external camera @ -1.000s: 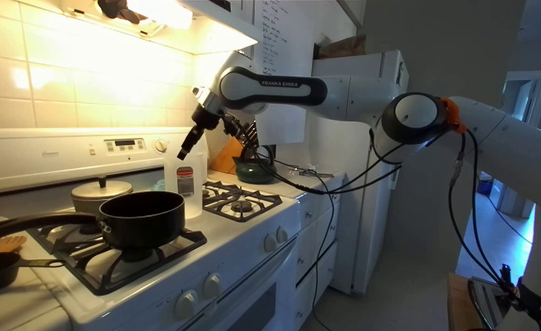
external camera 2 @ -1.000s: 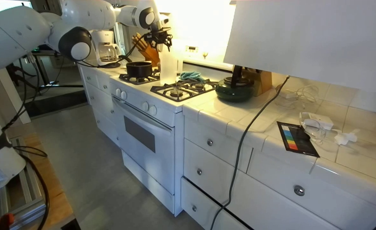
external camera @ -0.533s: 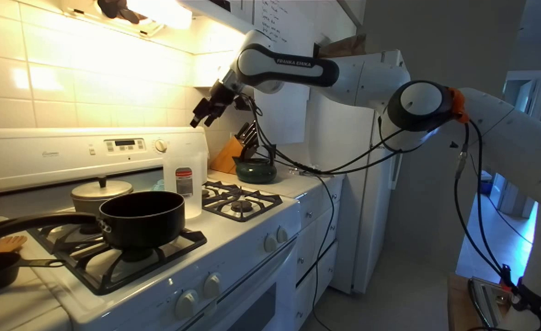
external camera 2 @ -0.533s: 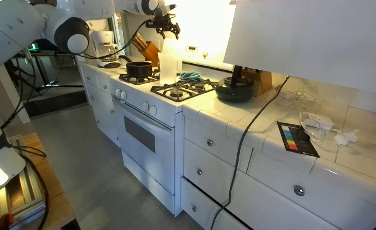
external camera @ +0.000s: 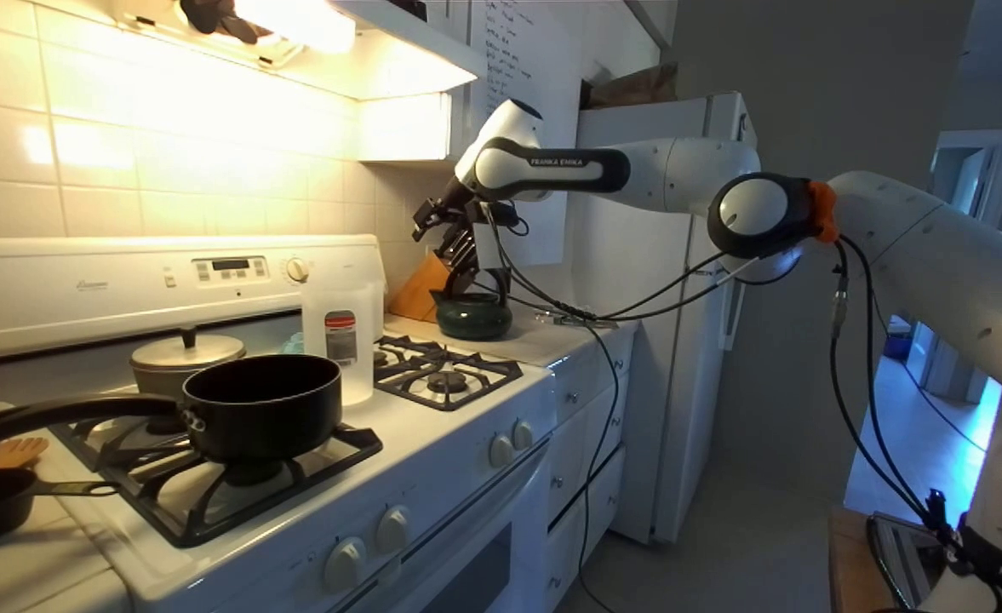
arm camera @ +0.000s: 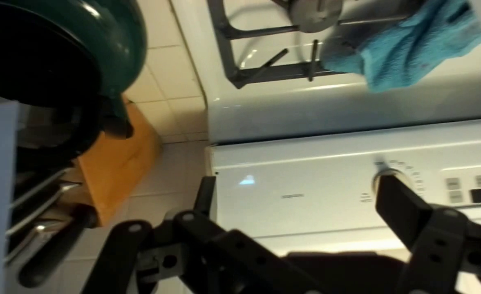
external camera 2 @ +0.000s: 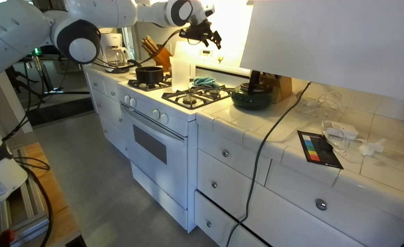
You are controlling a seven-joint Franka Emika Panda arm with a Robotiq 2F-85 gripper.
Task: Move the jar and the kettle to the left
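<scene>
The jar is a tall, translucent whitish container (external camera: 360,358) with a label that is red at its top. It stands upright on the stove, and it also shows in an exterior view (external camera 2: 180,73). The kettle (external camera: 473,319) is squat and dark green with a dark arched handle. It sits on the counter right of the stove, also in an exterior view (external camera 2: 251,98); its body (arm camera: 121,36) fills the wrist view's upper left. My gripper (external camera: 431,234) is open and empty, in the air above and between them. It also shows in an exterior view (external camera 2: 212,44) and wrist view (arm camera: 295,183).
A black saucepan (external camera: 262,413) and a lidded pot (external camera: 187,353) stand on the left burners. A knife block (external camera: 418,291) stands behind the kettle. A teal cloth (external camera 2: 205,81) lies behind the jar. A cabinet (external camera 2: 325,41) hangs over the counter. A cable (external camera 2: 274,127) crosses the counter edge.
My gripper has risen from just above the jar, tilted forward and moved right toward the kettle's side, staying about level in the last half second. The jar and kettle stand where they were.
</scene>
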